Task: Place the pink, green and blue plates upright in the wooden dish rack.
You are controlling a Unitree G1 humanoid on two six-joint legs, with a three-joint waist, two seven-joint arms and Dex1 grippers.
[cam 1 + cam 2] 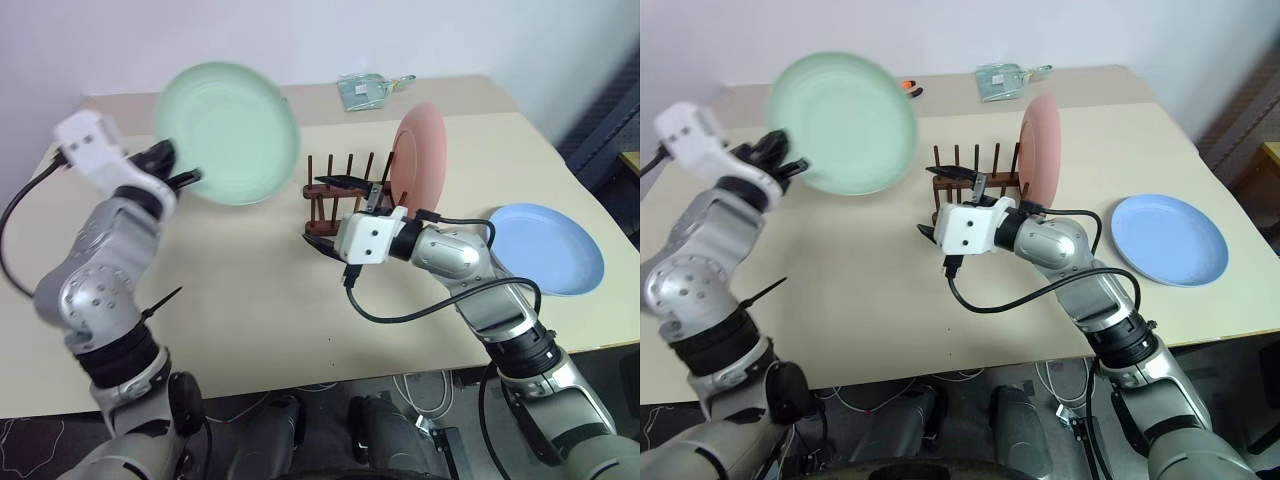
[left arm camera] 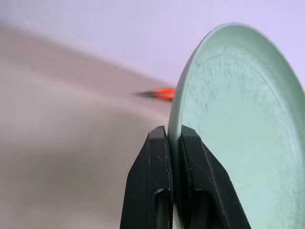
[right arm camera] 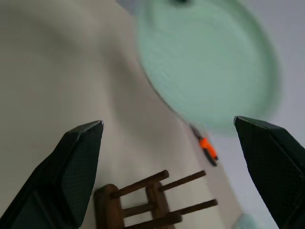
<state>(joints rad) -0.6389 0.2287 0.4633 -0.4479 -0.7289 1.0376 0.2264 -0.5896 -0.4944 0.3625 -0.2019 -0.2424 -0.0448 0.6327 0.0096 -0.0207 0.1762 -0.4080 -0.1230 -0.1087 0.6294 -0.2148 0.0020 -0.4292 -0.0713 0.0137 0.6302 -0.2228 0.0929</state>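
The left gripper [image 2: 174, 183] pinches only the rim of the green plate [image 1: 230, 133], raised left of the wooden dish rack [image 1: 340, 195], so it may swing, slip, or strike the wide-open, empty right gripper [image 1: 325, 212] nearby.

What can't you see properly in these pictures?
- Wooden dish rack: its near end is hidden behind the right gripper in the eye views.
- Green plate: blurred in the right wrist view.
- Small orange thing: too blurred to name.
- Packet at the table's far edge: too small to identify.
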